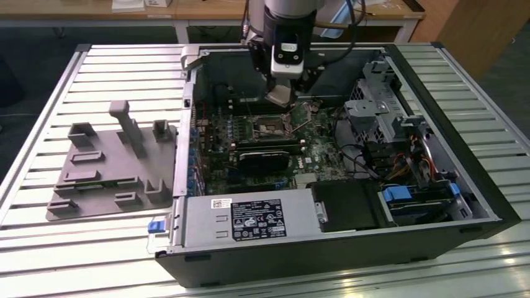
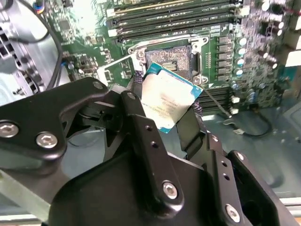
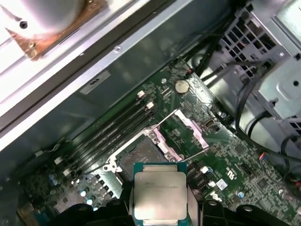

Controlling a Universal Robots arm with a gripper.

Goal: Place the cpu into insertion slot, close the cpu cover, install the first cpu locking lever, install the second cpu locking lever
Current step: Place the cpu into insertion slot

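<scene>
Arm (image 1: 288,11) vertical, hand (image 2: 164,107) pointing downward, black fingers (image 2: 143,132) clamped on the cpu (image 2: 168,98) by opposite edges

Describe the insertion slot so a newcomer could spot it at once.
Inside the open computer case, find the green motherboard. Next to its long memory slots lies the insertion slot, near the cpu gripped by the end effector. Unlike them, it is square, dark and silver-rimmed.

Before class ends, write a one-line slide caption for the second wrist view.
Gripper holds the cpu by two edges, close to the uncovered insertion slot.
</scene>
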